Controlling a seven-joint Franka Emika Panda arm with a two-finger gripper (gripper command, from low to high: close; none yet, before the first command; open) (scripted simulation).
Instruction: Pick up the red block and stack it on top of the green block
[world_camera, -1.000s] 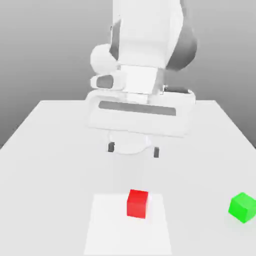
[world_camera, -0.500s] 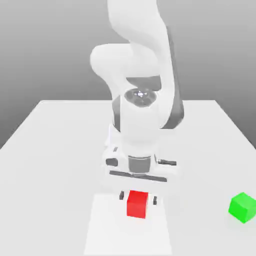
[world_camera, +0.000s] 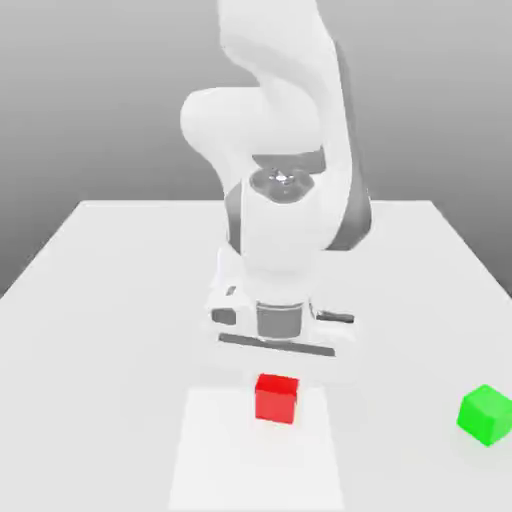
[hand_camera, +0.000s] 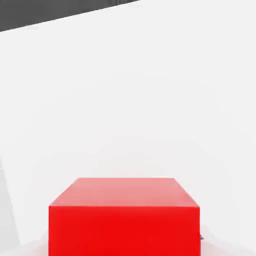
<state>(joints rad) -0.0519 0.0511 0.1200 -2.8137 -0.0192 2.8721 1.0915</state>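
Note:
The red block (world_camera: 276, 400) sits directly under my hand, near the table's front middle in the exterior view. My gripper (world_camera: 277, 376) is shut on the red block, and the block hides the fingertips from this side. In the hand view the red block (hand_camera: 124, 217) looms large and close, with a sliver of a dark fingertip (hand_camera: 201, 238) at its edge. The green block (world_camera: 486, 414) stands alone on the table at the exterior view's right, well apart from the hand.
The white table (world_camera: 110, 300) stretches out on both sides of the arm. A paler rectangular patch (world_camera: 255, 465) lies under and in front of the red block. The arm's bulky white body (world_camera: 285, 220) rises behind the hand.
The hand came down from high above the table onto the red block. Its fingers, spread on either side of the block half a second ago, have closed on it.

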